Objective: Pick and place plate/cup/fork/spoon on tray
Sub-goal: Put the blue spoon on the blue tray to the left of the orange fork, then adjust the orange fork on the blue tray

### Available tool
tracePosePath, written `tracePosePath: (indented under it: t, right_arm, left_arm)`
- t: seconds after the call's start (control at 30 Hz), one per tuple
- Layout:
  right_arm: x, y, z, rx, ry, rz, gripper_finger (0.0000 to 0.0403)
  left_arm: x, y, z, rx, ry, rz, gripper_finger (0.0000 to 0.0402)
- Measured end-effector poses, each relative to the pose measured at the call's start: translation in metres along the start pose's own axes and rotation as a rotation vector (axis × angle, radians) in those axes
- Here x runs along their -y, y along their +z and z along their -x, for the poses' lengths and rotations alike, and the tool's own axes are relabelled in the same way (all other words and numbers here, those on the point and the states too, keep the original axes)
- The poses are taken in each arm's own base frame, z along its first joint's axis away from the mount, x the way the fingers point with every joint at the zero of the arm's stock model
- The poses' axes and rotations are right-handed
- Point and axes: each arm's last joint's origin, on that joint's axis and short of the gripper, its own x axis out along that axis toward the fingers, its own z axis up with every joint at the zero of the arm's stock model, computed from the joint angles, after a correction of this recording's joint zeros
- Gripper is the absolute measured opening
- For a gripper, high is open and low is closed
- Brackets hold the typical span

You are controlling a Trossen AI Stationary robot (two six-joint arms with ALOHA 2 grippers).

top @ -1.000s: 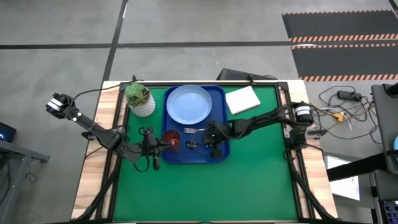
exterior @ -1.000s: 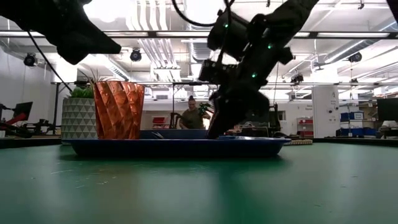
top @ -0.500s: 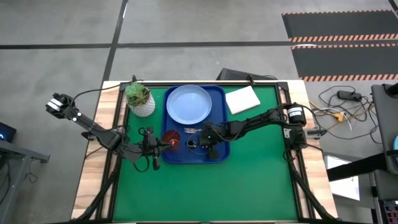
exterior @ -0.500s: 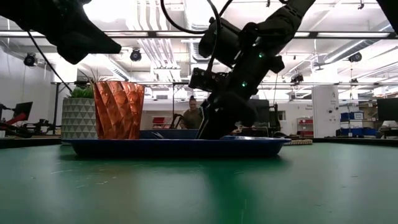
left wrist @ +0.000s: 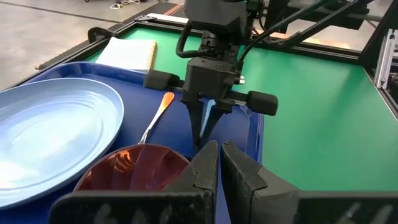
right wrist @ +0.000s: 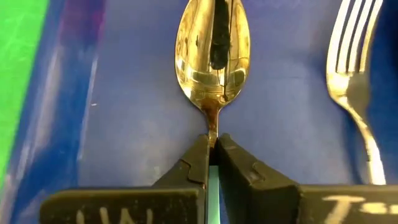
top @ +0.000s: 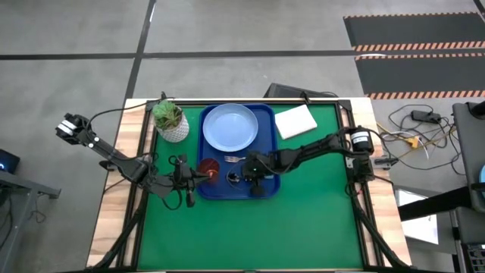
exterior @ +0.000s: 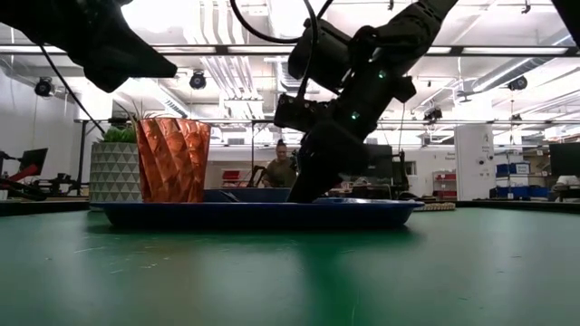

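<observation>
High view: the blue tray (top: 267, 114) was seen at frame centre with the plate (top: 230, 127) in its upper half; the cup (top: 209, 168) at its lower left, the fork (top: 236, 158) just below the plate, and the spoon (top: 234, 177) lower still, under the tip of the right gripper (top: 244, 173). The left gripper (top: 198, 177) was held just beside the cup at the tray's left rim. A potted plant (top: 171, 120) stood at upper left and a white pad (top: 295, 120) at upper right, both outside the tray. Low view: the right gripper (exterior: 302, 192) was shown lowered inside the tray rim (exterior: 258, 214), right of the cup (exterior: 172, 159). Left wrist view: the left fingers (left wrist: 202, 167) were pressed together on nothing, next to the cup (left wrist: 134, 169); the fork (left wrist: 155, 118) lay between the plate (left wrist: 53, 134) and the right gripper (left wrist: 204, 135). Right wrist view: the right fingers (right wrist: 198, 163) were clamped on the thin handle of the spoon (right wrist: 213, 50), whose bowl lay over the tray floor (right wrist: 134, 118), the fork (right wrist: 354, 68) near at frame right. The step was judged best finished by a small release flat on the floor, then a straight lift; open room was judged tight toward fork and cup, freer toward the tray's lower right.
</observation>
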Motion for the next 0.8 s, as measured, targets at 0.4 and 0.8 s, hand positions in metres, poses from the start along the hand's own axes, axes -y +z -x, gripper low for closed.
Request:
tracePosePath:
  t: [0.4,0.8]
  right_arm:
    - [-0.013,-0.001,-0.002,-0.013,0.017,-0.008,0.0015]
    - [-0.013,0.000,0.001,-0.014,0.013,0.018,0.0089]
  left_arm:
    - [0.000,0.001,0.000,0.008,-0.004,0.001,0.0000]
    - [0.000,0.001,0.000,0.008,-0.004,0.001,0.0000]
